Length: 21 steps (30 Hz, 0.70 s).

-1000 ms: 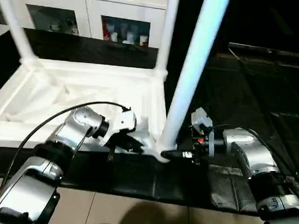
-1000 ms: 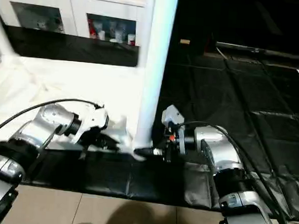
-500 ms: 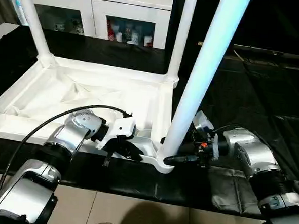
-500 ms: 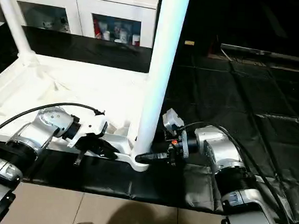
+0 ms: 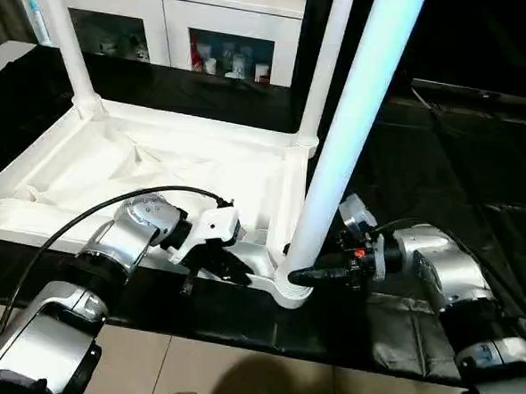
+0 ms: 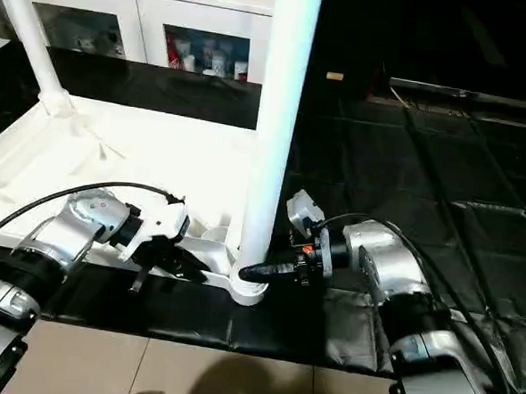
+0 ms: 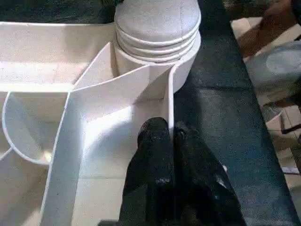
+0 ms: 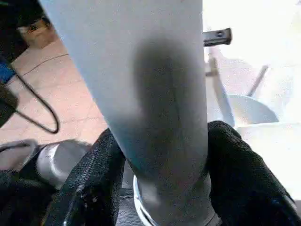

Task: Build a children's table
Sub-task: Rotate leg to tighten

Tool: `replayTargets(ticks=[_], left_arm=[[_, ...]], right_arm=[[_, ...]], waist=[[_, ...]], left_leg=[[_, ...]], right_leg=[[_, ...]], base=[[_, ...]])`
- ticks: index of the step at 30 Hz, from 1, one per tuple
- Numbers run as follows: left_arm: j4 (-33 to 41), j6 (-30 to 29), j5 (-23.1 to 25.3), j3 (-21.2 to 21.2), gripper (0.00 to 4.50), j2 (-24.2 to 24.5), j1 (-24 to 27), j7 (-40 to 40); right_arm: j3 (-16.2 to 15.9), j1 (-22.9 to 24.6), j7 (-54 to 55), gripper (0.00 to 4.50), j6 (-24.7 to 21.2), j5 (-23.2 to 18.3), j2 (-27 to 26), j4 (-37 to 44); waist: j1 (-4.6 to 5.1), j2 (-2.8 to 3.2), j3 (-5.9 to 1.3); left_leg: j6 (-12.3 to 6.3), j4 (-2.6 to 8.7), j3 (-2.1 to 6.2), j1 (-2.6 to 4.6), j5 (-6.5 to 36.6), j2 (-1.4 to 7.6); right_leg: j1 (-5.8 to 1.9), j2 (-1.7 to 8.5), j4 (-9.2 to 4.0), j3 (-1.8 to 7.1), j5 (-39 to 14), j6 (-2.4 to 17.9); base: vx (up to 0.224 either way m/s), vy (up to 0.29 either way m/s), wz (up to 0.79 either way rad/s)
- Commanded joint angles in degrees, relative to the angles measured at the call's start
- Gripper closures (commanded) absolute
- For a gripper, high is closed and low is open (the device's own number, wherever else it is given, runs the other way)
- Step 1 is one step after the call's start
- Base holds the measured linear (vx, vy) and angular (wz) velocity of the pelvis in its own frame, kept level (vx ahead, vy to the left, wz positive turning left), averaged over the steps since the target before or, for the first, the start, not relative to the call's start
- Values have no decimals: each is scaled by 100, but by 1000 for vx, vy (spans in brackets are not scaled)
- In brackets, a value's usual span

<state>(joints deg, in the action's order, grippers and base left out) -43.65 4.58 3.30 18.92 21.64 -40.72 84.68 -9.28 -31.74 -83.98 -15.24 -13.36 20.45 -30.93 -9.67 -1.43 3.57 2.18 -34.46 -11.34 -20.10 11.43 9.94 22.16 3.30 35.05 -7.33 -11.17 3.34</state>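
The children's table top (image 5: 158,164) lies upside down on the black mat, ribbed side up. Two white legs (image 5: 65,42) (image 5: 323,67) stand in its far corner sockets. A third leg (image 5: 347,140) stands in the near right socket (image 5: 293,293). My right gripper (image 5: 301,273) reaches in from the right just above that socket, and its fingers (image 8: 94,183) press on both sides of the leg (image 8: 155,94). My left gripper (image 5: 230,266) is at the front rim close to the same corner. Its black fingers (image 7: 155,155) are shut on the thin rim wall (image 7: 170,94).
A white cabinet with glass doors (image 5: 166,21) stands behind the table top. The black mat (image 5: 443,172) stretches to the right. Tan floor (image 5: 190,371) runs along the near edge. A black cable (image 5: 83,213) arcs over my left forearm.
The right gripper's fingers have closed in around the base of the near right leg. The left gripper has kept its hold. The head camera has shifted, so the whole picture moved.
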Motion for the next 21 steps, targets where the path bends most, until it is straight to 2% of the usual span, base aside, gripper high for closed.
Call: replayTargets(ticks=[1, 3, 4, 5, 6, 7, 8, 9, 11, 12, 13, 15, 17, 18, 20, 21], left_arm=[[-55, -367, 13, -111, 450, -309, -196, -738], [-53, -550, -10, -151, 450, -386, -214, -857], [-21, -779, -29, -186, 450, -465, -223, -973], [-19, -815, -24, -190, 450, -483, -228, -1012], [-27, -1057, 4, -235, 450, -613, -275, -1306], [-60, -1288, 28, -306, 450, -753, -340, -1630], [-60, -1288, 28, -306, 450, -753, -340, -1630], [-118, -1495, 28, -378, 450, -891, -428, -1931], [-172, -1678, 39, -442, 450, -1000, -507, -2230], [-235, -1945, 28, -559, 450, -1198, -645, -2697], [-235, -1951, 27, -564, 450, -1203, -648, -2708], [-281, -2141, -37, -775, 450, -1450, -795, -3230], [-283, -2166, -31, -823, 450, -1502, -815, -3370], [-259, -2193, -22, -871, 450, -1545, -814, -3509], [-200, -2174, -20, -892, 450, -1536, -771, -3551], [-195, -2175, -16, -889, 450, -1532, -767, -3549]], right_arm=[[-21, 159, 625, 232, -269, -66, -303, 317], [20, 193, 1053, 235, -342, 22, -445, 392], [97, 194, 1562, 240, -408, 103, -641, 415], [115, 186, 1668, 242, -424, 117, -688, 408], [213, 129, 2344, 243, -512, 235, -974, 353], [262, 77, 2905, 244, -576, 369, -1204, 301], [262, 77, 2905, 244, -576, 369, -1204, 301], [288, 5, 3358, 244, -615, 492, -1390, 225], [345, -76, 3697, 245, -682, 533, -1545, 130], [414, -216, 4272, 245, -696, 621, -1782, -23], [416, -220, 4286, 246, -696, 625, -1787, -28], [516, -447, 5008, 246, -730, 739, -2054, -296], [556, -521, 5148, 246, -740, 766, -2133, -378], [544, -588, 5220, 246, -690, 848, -2210, -430], [493, -597, 5102, 246, -625, 876, -2237, -385], [492, -595, 5093, 195, -624, 874, -2236, -380]], waist=[[55, -7, -412], [97, -7, -407], [129, 37, -400], [156, 18, -399], [210, 42, -396], [244, 130, -382], [289, 93, -388], [327, 96, -402], [394, 100, -409], [431, 78, -411], [448, 87, -412], [454, 55, -429], [450, 70, -439], [460, 70, -438], [467, 77, -437], [461, 75, -437]], left_leg=[[-238, 380, 215, 69, 616, 487], [-163, 396, 228, 68, 648, 471], [-115, 399, 229, 69, 736, 458], [-98, 406, 236, 57, 740, 454], [-61, 412, 249, 49, 780, 452], [-1, 421, 278, 63, 899, 445], [36, 419, 262, 80, 949, 447], [45, 413, 276, 79, 937, 430], [29, 415, 273, 68, 829, 443], [2, 403, 261, 65, 797, 434], [-16, 391, 257, 60, 757, 416], [-89, 382, 248, 31, 551, 416], [-186, 369, 235, 32, 462, 397], [-238, 368, 237, 10, 403, 405], [-277, 373, 239, 21, 423, 414], [-305, 373, 235, 26, 444, 414]], right_leg=[[-285, 746, -497, 480, -1606, 592], [-283, 752, -521, 470, -1795, 531], [-290, 748, -563, 461, -1971, 493], [-299, 750, -559, 459, -2001, 484], [-298, 749, -571, 457, -2081, 462], [-286, 758, -602, 439, -2226, 464], [-280, 747, -619, 446, -2252, 454], [-306, 755, -608, 446, -2198, 492], [-302, 736, -571, 461, -1896, 616], [-300, 725, -558, 469, -1725, 693], [-303, 735, -548, 473, -1643, 772], [-325, 725, -502, 483, -1321, 836], [-339, 726, -502, 482, -1141, 870], [-346, 729, -476, 495, -986, 895], [-341, 716, -473, 482, -918, 904], [-346, 721, -473, 488, -876, 902]], base=[[0, 0, 0], [0, 0, 0], [0, 0, 0], [0, 0, 0], [0, 0, 0], [0, 0, 0], [0, 0, 0], [0, 0, 0], [0, 0, 0], [0, 0, 0], [0, 0, 0], [0, 0, 0], [0, 0, 0], [0, 0, 0], [0, 0, 0], [0, 0, 0]])
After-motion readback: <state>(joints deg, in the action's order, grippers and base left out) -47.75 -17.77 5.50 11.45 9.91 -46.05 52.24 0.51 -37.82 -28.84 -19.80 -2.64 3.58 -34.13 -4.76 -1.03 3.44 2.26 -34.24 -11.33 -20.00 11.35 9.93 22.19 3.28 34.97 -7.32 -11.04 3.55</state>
